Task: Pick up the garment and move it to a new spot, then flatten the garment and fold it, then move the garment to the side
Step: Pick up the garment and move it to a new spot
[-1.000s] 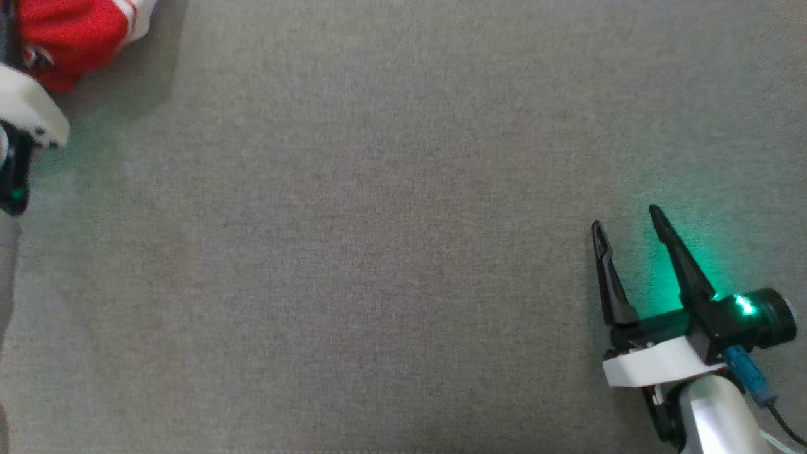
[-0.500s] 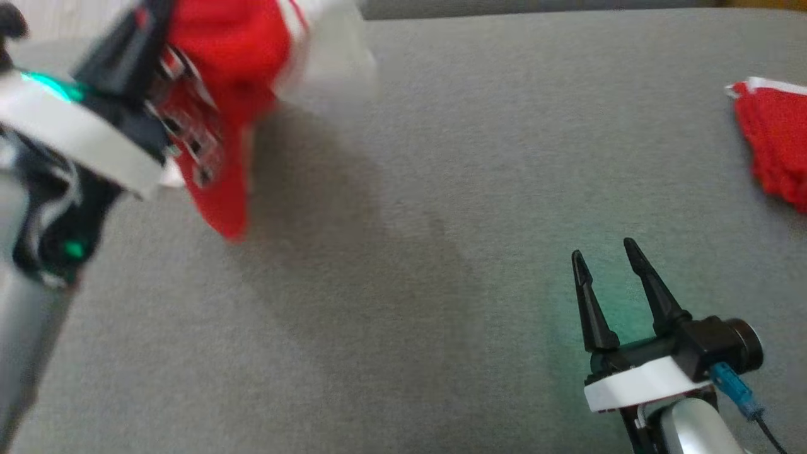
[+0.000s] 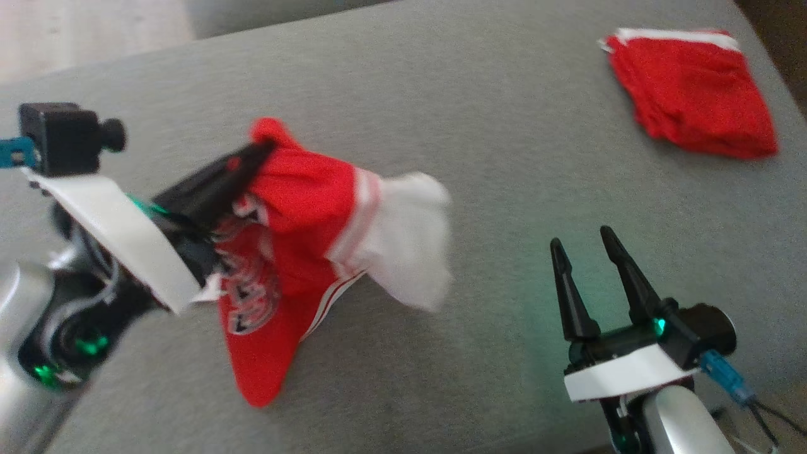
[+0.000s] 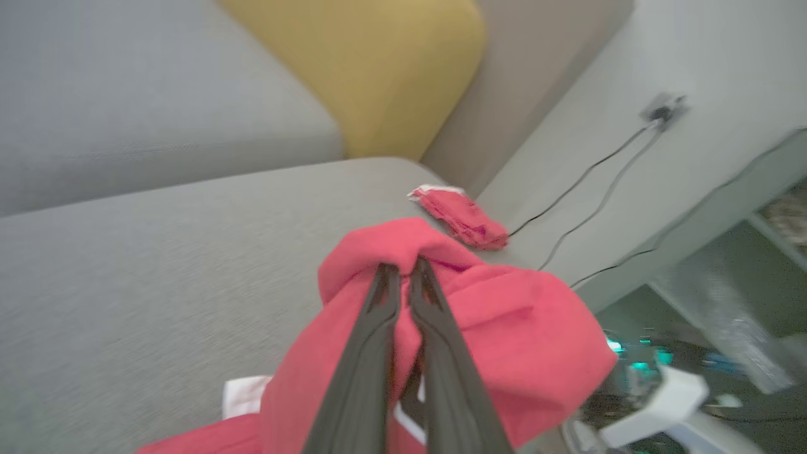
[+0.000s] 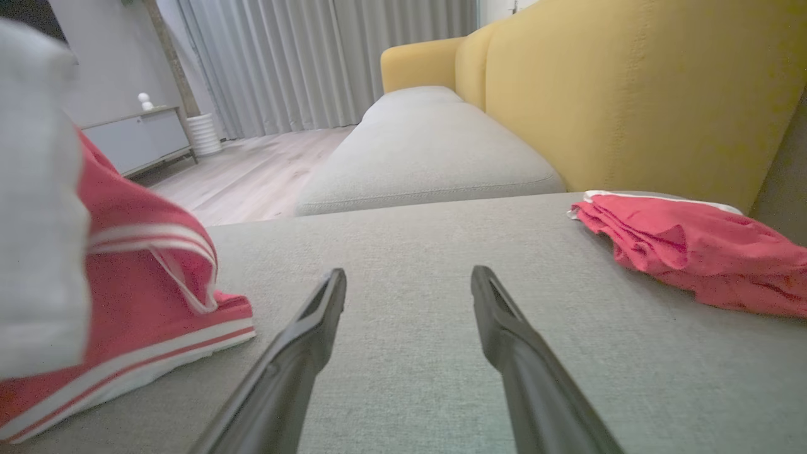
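The garment (image 3: pixel 296 214), at 9 o'clock, is pinched at a bunched fold by the left gripper (image 4: pixel 403 266); the right gripper (image 3: pixel 580 238) is spread, empty. Judged soft and limp, it is best taken by corners.

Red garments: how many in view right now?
2. A red-and-white garment hangs bunched from the shut left gripper, over the left of the grey cushion. A folded red garment lies at its far right corner. More could be out of frame.

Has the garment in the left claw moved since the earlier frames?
Yes. The camera shifted too, but the garment in the shut left claw now hangs closer to the folded red pile on the cushion: carried rightward.
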`<state>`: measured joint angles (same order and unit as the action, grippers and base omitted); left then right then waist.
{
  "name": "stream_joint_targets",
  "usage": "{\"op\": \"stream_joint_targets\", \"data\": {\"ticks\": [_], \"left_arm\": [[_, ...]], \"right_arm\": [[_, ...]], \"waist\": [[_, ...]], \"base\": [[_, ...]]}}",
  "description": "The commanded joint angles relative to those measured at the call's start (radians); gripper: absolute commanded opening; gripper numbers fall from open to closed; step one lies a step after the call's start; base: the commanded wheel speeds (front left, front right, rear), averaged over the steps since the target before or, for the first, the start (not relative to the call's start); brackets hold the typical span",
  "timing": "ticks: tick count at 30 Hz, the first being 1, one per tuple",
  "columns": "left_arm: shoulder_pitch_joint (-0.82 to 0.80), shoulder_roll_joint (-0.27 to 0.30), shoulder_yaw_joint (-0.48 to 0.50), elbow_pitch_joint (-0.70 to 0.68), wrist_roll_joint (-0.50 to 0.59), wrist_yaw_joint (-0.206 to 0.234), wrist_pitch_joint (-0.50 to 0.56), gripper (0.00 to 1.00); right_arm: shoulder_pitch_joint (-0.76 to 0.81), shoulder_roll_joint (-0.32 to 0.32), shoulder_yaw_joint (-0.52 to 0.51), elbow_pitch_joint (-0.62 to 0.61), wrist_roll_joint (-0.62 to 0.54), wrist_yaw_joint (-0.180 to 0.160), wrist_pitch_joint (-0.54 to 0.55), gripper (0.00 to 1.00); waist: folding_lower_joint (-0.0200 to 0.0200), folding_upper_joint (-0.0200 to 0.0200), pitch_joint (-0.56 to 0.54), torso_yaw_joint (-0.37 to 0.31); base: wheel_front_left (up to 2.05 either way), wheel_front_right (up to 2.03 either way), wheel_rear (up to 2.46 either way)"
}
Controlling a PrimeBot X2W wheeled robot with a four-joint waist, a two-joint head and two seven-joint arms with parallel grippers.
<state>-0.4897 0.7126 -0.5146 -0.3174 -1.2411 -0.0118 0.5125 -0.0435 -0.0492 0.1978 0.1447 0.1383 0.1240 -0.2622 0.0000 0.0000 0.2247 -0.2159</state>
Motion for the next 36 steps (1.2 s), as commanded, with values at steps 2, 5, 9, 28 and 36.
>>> {"op": "stream_joint_targets", "data": {"ticks": [2, 5, 9, 28, 36], "left_arm": [[-0.078, 0.051, 0.055, 0.045, 0.044, 0.013, 0.000, 0.00], [-0.128, 0.055, 0.047, 0.223, 0.142, 0.038, -0.031, 0.00], [-0.191, 0.052, 0.030, 0.460, 0.273, 0.058, -0.108, 0.00], [-0.182, -0.094, -0.015, 0.712, 0.522, 0.131, -0.636, 1.00], [0.125, -0.191, 0.005, 0.480, 0.554, 0.285, -0.768, 1.00]], "right_arm": [[-0.036, -0.001, 0.031, -0.030, 0.019, 0.007, 0.000, 1.00], [-0.046, -0.001, 0.047, -0.031, 0.050, 0.007, 0.000, 1.00], [-0.048, -0.001, 0.070, -0.035, 0.085, 0.007, 0.000, 1.00], [-0.031, -0.001, 0.004, -0.063, 0.021, 0.007, 0.000, 1.00], [0.010, -0.001, -0.097, -0.104, -0.053, 0.007, 0.000, 1.00]], "waist": [[0.0000, 0.0000, 0.048, -0.104], [0.0000, 0.0000, 0.069, -0.174], [0.0000, 0.0000, 0.088, -0.247], [0.0000, 0.0000, 0.004, -0.135], [0.0000, 0.0000, -0.099, 0.016]], "base": [[0.00, 0.00, 0.00], [0.00, 0.00, 0.00], [0.00, 0.00, 0.00], [0.00, 0.00, 0.00], [0.00, 0.00, 0.00]]}}
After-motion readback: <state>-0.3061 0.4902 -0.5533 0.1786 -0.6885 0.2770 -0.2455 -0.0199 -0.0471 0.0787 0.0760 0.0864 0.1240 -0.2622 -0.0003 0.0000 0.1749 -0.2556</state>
